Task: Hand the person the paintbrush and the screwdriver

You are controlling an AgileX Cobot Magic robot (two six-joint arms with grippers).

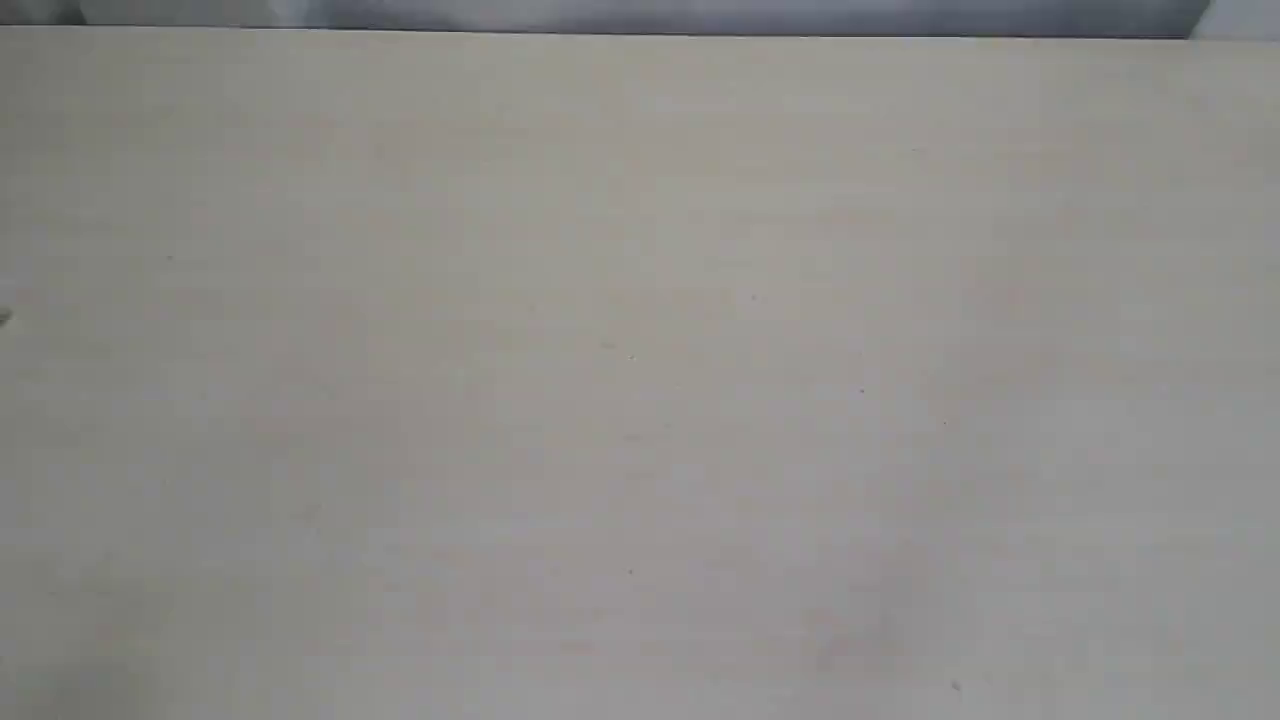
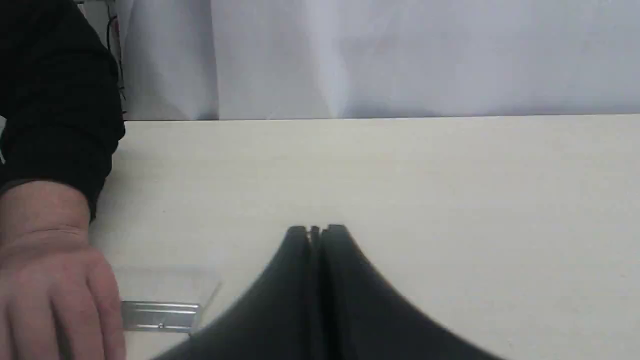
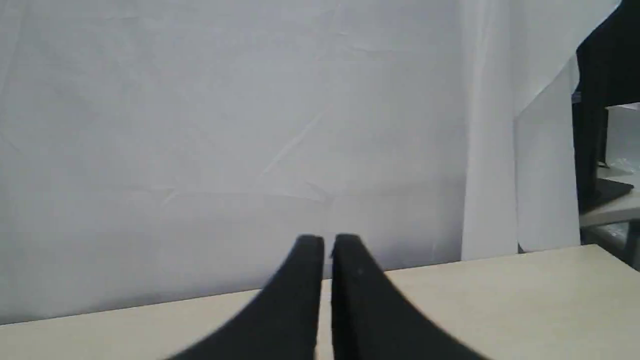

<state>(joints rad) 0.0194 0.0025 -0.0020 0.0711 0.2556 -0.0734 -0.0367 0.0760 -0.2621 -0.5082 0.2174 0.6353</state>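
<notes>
Pale, wood-toned table (image 1: 640, 400) fills nearly the whole exterior view, with only a strip of grey-white cloth (image 1: 640, 15) along its far edge. Everything else appears in the wrist views alone.

The left wrist view shows the person: a bare hand (image 2: 50, 285) with a dark sleeve (image 2: 55, 100) above the wrist rests on the table. Against its fingers lies the paintbrush (image 2: 160, 316), flat on the table. Its silver band is plain to see, its bristles (image 2: 165, 285) are a faint pale patch beyond the band, and its handle is hidden under the hand (whether the hand grips it I cannot tell). Any mark on the band is too blurred to read.

The left gripper (image 2: 315, 231) hangs just beside the brush and apart from it, with its black fingers pressed together and nothing between them.

The right wrist view shows the right gripper (image 3: 327, 245) above the table's far edge. Its fingers are drawn together to a thin slit and hold nothing, and the creased white cloth is behind them. Only this view catches a dark upright stand (image 3: 595, 150) on a second desk (image 3: 610, 210) past the cloth's edge.
</notes>
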